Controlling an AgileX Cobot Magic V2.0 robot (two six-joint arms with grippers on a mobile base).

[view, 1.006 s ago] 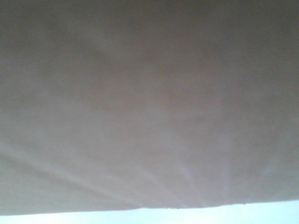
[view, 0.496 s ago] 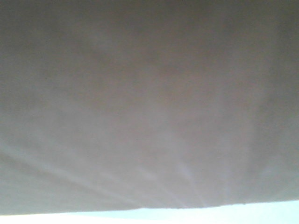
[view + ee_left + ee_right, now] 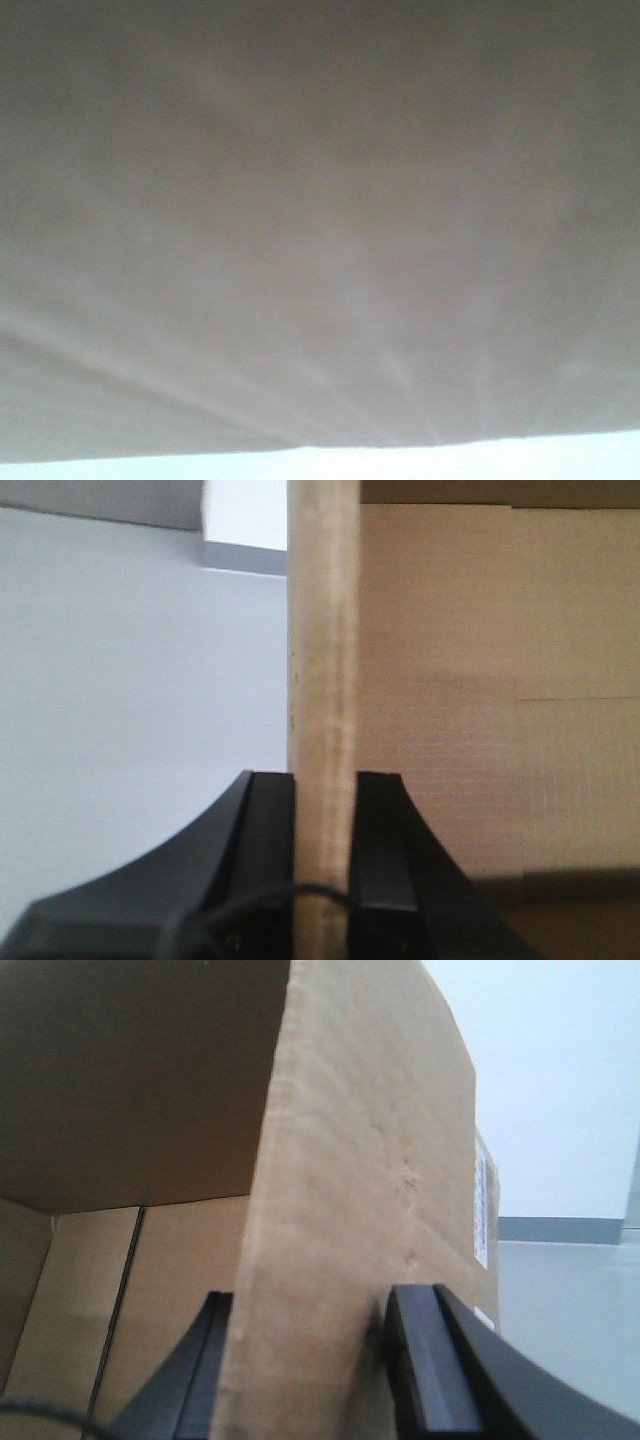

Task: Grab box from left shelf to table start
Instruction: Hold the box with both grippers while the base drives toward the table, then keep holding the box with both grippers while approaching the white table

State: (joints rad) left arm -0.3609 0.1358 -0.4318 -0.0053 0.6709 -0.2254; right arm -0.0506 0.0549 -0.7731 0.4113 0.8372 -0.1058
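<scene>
Your left claw (image 3: 322,865) pinches a wall of the box (image 3: 480,680), your right claw (image 3: 312,1370) another. Paired grips likely steady it.

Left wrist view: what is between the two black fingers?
An upright cardboard wall of the box, pinched by the left gripper; the left wrist view shows it.

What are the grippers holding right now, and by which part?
The brown corrugated cardboard box: left gripper and right gripper each pinch a wall panel's edge.
</scene>
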